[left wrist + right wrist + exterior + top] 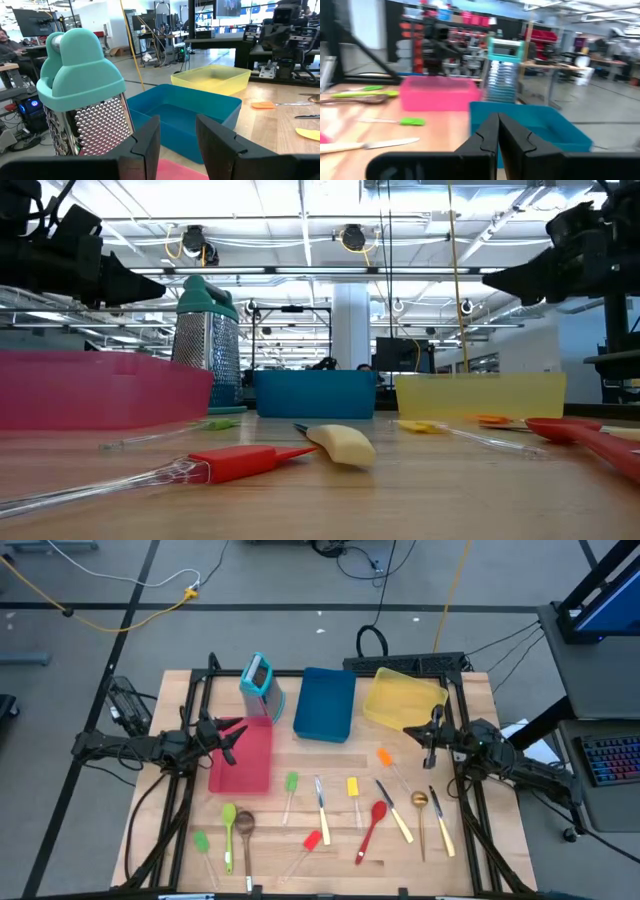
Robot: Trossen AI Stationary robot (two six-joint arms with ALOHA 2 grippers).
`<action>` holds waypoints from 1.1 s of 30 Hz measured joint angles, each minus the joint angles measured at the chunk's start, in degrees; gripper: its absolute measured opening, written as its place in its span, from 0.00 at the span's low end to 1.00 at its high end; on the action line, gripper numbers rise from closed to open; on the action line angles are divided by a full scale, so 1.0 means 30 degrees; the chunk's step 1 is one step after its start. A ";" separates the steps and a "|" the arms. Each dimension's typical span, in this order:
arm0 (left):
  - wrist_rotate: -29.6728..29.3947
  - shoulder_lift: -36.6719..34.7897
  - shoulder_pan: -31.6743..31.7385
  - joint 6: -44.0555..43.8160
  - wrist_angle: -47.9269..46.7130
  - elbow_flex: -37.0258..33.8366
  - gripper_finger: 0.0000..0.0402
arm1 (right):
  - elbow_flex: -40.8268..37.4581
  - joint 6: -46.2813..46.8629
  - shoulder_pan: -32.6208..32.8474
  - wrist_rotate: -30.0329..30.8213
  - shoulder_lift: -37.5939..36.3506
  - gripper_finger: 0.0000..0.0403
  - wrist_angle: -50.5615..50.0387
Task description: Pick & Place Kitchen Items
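Teal grater (259,676), red tray (243,757), blue tray (325,703) and yellow tray (400,698) line the tabletop's (330,765) far edge; left gripper (236,736) jaws part-open and empty, right gripper (417,732) jaws closed.

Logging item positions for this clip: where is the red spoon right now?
In the high view the red spoon lies on the table's front right part, between the yellow spatula and a cream-handled knife, untouched.

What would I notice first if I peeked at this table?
Probably the three bright trays at the back of the table: the red tray on the left, the blue tray in the middle and the yellow tray on the right. Beside the red one stands a teal-topped grater. Along the front edge lies a scatter of colourful little utensils, like the red spoon and the green spoon.
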 joint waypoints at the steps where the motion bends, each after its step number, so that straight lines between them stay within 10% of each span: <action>1: -0.0006 -0.0006 -0.0001 0.0000 -0.0006 0.0000 0.32 | -0.0004 0.0000 -0.0462 0.0005 0.0004 0.01 0.0000; 12: -0.0006 -0.0006 -0.0001 0.0000 -0.0006 -0.0006 0.32 | -0.0003 0.0000 -0.4038 0.0020 0.0147 0.01 0.0000; 33: -0.0006 -0.0006 -0.0001 0.0000 -0.0006 -0.0006 0.32 | 0.0004 0.0000 -0.2988 0.0013 0.0182 0.01 0.0000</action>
